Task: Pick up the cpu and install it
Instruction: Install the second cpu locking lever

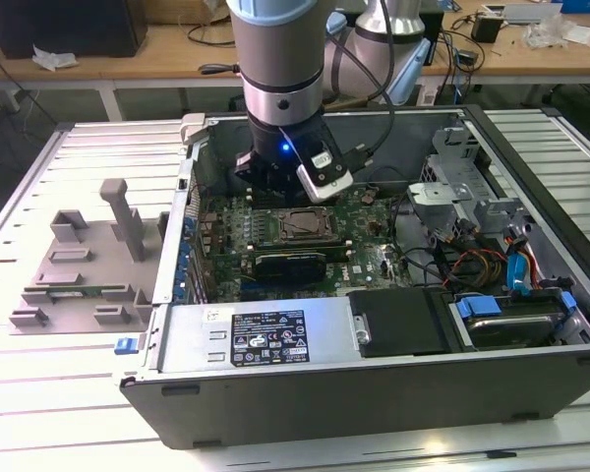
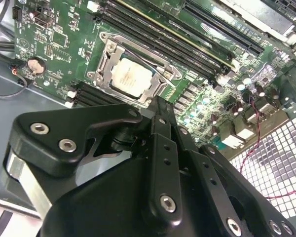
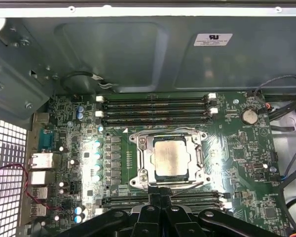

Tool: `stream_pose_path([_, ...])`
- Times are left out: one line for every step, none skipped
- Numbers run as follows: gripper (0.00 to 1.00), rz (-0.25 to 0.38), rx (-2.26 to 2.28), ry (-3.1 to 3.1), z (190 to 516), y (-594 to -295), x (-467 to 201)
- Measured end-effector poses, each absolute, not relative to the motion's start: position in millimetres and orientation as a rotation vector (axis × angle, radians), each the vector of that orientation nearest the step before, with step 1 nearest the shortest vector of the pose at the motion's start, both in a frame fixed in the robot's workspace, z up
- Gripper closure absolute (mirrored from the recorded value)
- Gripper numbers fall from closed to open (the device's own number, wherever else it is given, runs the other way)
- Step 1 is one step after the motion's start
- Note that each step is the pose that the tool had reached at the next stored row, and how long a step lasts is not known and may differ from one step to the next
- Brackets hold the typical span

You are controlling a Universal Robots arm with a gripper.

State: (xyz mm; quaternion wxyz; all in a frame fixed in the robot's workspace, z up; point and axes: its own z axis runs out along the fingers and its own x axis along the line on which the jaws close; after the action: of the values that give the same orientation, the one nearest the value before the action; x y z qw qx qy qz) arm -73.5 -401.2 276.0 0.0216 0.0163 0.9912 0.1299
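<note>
silver-topped cpu (image 3: 169, 157) sits seated in its socket frame (image 3: 140, 159) on the motherboard (image 3: 246, 163) (near its middle) — gripper (image 3: 160, 196) above, fingers pressed together, empty

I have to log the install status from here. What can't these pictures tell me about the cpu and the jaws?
- Jaws: no doubt there; they are shut, with nothing between them.
- Seating: the cpu lies inside the socket frame, but whether it sits fully down is too fine to judge.
- Exterior view: the arm blocks the motherboard's far part.
</note>
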Motion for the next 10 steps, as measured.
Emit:
stream_pose_path([0.89,0.402,0.051,3.072,275.2,-401.2,-73.5])
stream_pose_path([0.89,0.401,0.05,3.072,273.1,-401.2,-73.5])
stream_pose_path([0.89,0.4,0.051,3.073,271.9,-401.2,-73.5])
stream_pose_path([0.89,0.398,0.051,3.073,270.5,-401.2,-73.4])
stream_pose_path([0.89,0.396,0.051,3.073,268.9,-401.2,-73.5])
stream_pose_path([0.89,0.393,0.052,3.074,267.6,-401.2,-73.5])
stream_pose_path([0.89,0.387,0.052,3.075,265.4,-401.2,-73.5])
stream_pose_path([0.89,0.38,0.053,3.076,264.6,-401.2,-73.5])
stream_pose_path([0.89,0.371,0.053,3.077,263.7,-400.9,-73.6])
stream_pose_path([0.89,0.349,0.052,3.08,261.7,-399.9,-73.5])
